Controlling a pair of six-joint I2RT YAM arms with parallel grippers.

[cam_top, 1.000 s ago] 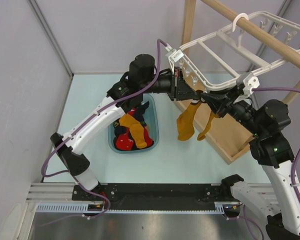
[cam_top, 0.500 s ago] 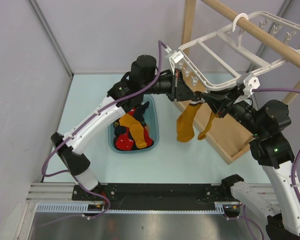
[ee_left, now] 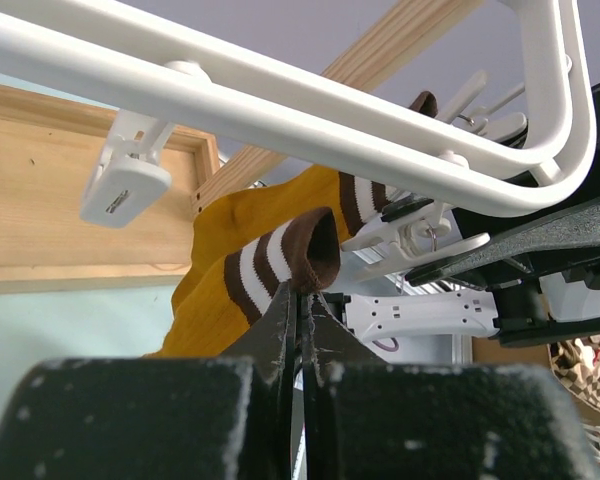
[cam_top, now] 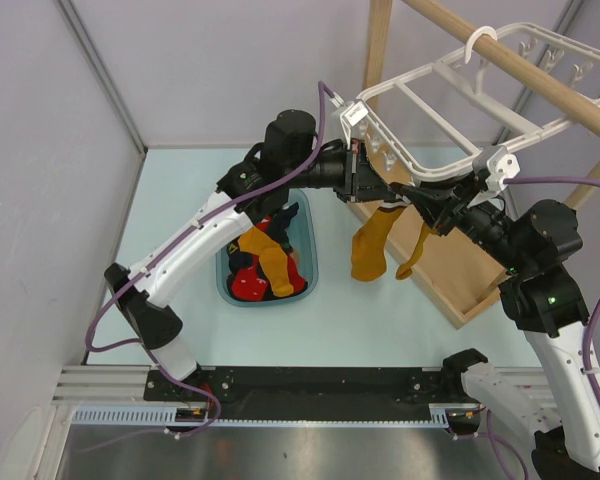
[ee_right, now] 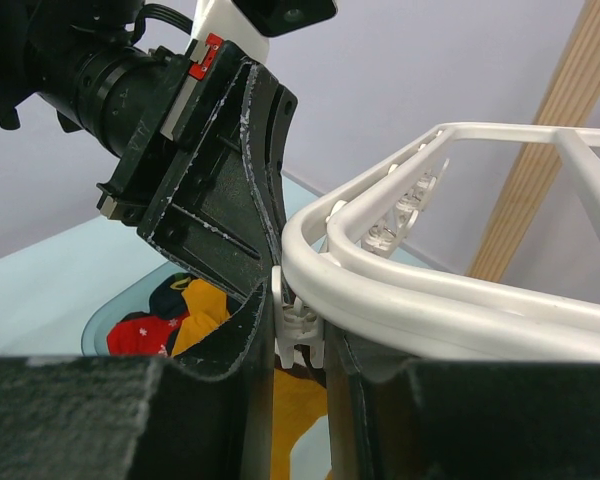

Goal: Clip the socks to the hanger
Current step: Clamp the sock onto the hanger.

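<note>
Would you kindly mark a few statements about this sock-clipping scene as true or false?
1. The left gripper is shut on a mustard sock by its striped cuff. True.
2. The right gripper grips a white clip under the hanger rim. True.
3. The blue bin is empty. False: it holds red, navy and mustard socks.
4. The hook hangs free of the wooden rod. False: it hooks over the rod.

The pale blue table (cam_top: 180, 200) carries a bin (cam_top: 313, 270) of socks (cam_top: 270, 262) and a wooden rack base (cam_top: 452, 280).
</note>
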